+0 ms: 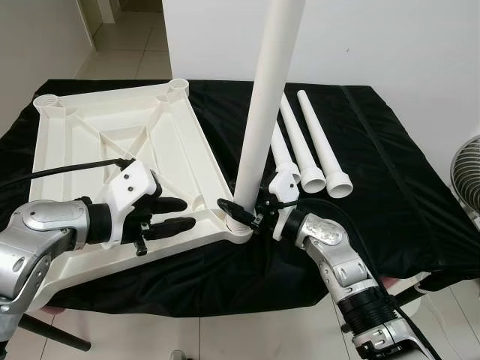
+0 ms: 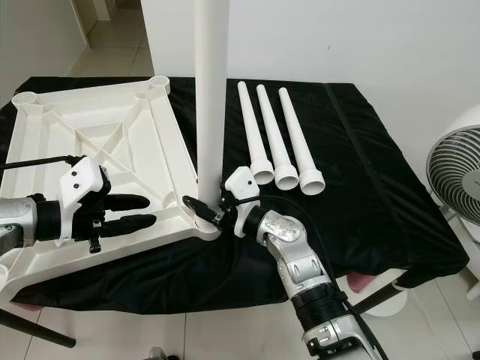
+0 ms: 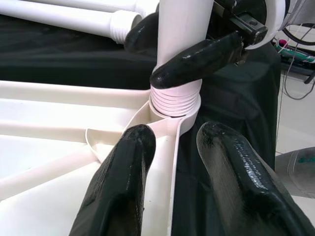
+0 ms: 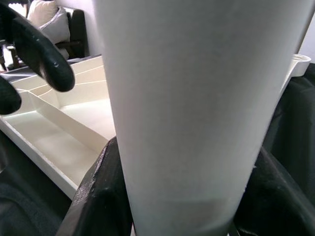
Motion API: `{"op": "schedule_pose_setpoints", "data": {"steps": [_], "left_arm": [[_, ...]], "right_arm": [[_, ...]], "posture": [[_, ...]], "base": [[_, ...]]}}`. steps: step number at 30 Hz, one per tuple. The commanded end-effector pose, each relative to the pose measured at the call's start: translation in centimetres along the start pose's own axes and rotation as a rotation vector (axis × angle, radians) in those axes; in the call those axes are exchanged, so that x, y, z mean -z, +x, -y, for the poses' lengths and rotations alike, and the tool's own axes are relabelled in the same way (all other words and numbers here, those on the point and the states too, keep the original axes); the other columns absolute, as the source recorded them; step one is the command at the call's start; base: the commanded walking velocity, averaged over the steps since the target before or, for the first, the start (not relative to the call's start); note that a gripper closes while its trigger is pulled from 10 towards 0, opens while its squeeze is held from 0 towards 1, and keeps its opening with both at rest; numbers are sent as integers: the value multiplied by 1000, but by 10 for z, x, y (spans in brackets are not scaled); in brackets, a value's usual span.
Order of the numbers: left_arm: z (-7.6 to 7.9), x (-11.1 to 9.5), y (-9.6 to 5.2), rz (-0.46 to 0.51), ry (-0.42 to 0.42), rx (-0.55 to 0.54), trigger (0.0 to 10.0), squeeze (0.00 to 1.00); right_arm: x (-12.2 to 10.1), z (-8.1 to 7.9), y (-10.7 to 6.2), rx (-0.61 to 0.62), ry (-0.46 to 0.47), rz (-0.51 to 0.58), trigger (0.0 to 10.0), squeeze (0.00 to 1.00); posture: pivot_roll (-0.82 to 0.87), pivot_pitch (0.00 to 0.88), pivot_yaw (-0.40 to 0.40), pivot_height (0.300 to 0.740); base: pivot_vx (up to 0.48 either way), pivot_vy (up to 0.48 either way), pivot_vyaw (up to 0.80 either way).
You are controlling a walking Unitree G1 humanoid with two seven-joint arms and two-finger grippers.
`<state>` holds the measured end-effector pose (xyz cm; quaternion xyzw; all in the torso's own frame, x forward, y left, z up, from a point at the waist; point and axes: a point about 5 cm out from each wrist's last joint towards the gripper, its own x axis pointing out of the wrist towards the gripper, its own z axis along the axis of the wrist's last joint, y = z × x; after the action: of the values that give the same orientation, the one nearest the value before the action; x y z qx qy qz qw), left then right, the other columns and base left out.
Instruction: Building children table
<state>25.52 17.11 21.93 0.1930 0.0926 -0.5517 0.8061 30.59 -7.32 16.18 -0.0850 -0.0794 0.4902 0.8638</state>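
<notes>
White tabletop (image 1: 112,142), white upright leg (image 1: 264,112), three white spare legs (image 2: 277,142); plain black cloth (image 1: 390,165); grey fan (image 2: 457,180) at 3 o'clock.

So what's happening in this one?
The robot is fitting a leg into a corner socket of the upside-down tabletop on a black-covered table. The right claw grips the upright leg near its threaded base. The left claw is open, fingers hovering over the tabletop's rim. Three more legs lie beside it.
</notes>
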Motion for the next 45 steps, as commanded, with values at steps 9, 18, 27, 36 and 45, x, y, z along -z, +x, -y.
{"op": "schedule_pose_setpoints", "data": {"steps": [9, 18, 27, 36, 45], "left_arm": [[-5, 1, -1, -17, -6, -38, 10000, 0], [-10, 4, -4, -15, -21, -90, 10000, 0], [-11, 5, -3, -13, -24, -93, 10000, 0], [-12, 5, -3, -13, -23, -95, 10000, 0], [-13, 5, -3, -12, -24, -103, 10000, 0]], "right_arm": [[33, 6, 0, 4, 101, -221, 10000, 0], [54, -13, -12, 45, 134, -265, 10000, 0], [56, -9, -11, 262, 139, -256, 10000, 0], [66, -10, -11, 384, 110, -340, 10000, 0], [75, -12, -20, 710, 206, -349, 10000, 0]], "posture": [[50, 110, 17, 740], [51, 109, 6, 740], [41, 105, 9, 740], [40, 103, 9, 740], [40, 104, 2, 740]], "base": [[0, 0, 0], [0, 0, 0], [0, 0, 0], [0, 0, 0], [0, 0, 0]]}}
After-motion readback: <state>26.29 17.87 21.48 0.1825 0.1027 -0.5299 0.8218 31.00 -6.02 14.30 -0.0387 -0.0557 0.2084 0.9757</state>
